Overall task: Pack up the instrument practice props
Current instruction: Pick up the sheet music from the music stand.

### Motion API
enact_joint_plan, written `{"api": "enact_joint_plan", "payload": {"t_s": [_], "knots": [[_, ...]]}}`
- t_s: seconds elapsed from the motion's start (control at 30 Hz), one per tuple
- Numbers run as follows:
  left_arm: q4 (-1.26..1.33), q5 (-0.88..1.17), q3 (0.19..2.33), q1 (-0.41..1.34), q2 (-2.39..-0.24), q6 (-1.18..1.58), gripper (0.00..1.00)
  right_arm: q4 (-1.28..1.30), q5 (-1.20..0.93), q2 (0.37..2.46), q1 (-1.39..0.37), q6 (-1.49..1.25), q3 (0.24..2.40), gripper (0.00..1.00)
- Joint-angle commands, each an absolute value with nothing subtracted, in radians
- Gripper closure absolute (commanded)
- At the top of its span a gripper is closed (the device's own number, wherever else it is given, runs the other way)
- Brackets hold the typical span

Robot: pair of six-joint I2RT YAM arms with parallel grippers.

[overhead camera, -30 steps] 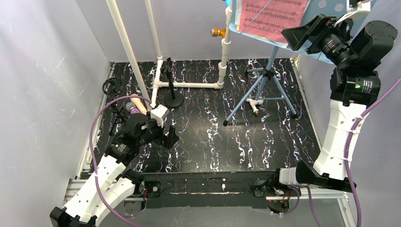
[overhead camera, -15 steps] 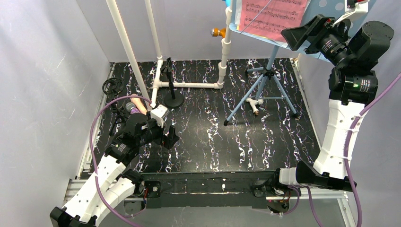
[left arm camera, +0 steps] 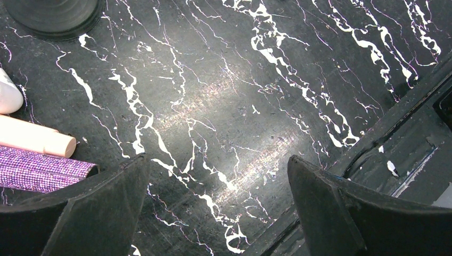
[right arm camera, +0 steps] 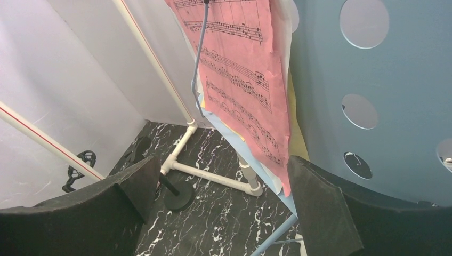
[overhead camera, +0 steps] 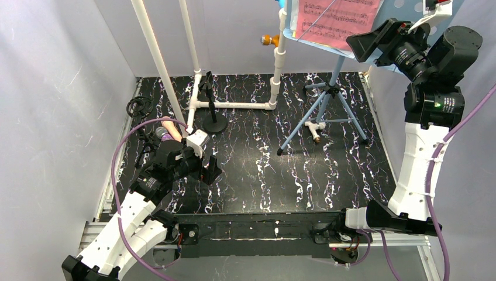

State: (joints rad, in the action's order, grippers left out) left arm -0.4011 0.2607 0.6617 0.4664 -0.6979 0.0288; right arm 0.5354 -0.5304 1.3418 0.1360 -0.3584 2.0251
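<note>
A pink sheet-music page (overhead camera: 336,17) rests on the light-blue perforated music rack (overhead camera: 403,7) at the top right. My right gripper (overhead camera: 383,44) stands open just in front of the rack's lower edge. In the right wrist view the pink page (right arm camera: 240,90) hangs above and between the open fingers, with the rack (right arm camera: 384,80) to the right. My left gripper (overhead camera: 212,170) hovers open, low over the mat, holding nothing. Beside it lie the glittery purple microphone (left arm camera: 37,169) and the pink microphone (left arm camera: 32,140). A round-base mic mount (overhead camera: 215,124) stands mid-left, and a black tripod mount (overhead camera: 140,106) lies at the far left.
The white pipe frame (overhead camera: 234,105) rises from the back of the black marbled mat (overhead camera: 281,170). The rack's blue tripod legs (overhead camera: 327,114) spread at back right. Grey walls close in on both sides. A metal rail (overhead camera: 263,231) runs along the near edge.
My right gripper has barely moved along the rack's lower edge. The left arm has not moved.
</note>
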Motion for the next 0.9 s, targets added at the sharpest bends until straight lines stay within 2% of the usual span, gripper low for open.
{"api": "enact_joint_plan", "payload": {"t_s": [0.0,0.23,0.53,0.67,0.87], "knots": [[-0.417,0.255,0.671,0.460,-0.698,0.020,0.00,0.495,-0.534,1.364,0.125,-0.360,2.006,0.02],[-0.417,0.256,0.672,0.460,-0.701,0.021,0.00,0.477,-0.564,1.367,0.118,-0.380,1.980,0.02],[-0.417,0.256,0.672,0.461,-0.702,0.021,0.00,0.470,-0.598,1.357,0.113,-0.377,1.988,0.10],[-0.417,0.258,0.672,0.460,-0.703,0.021,0.00,0.499,-0.549,1.355,0.114,-0.328,2.020,0.02],[-0.419,0.258,0.672,0.460,-0.703,0.021,0.00,0.525,-0.486,1.350,0.114,-0.275,2.039,0.02]]}}
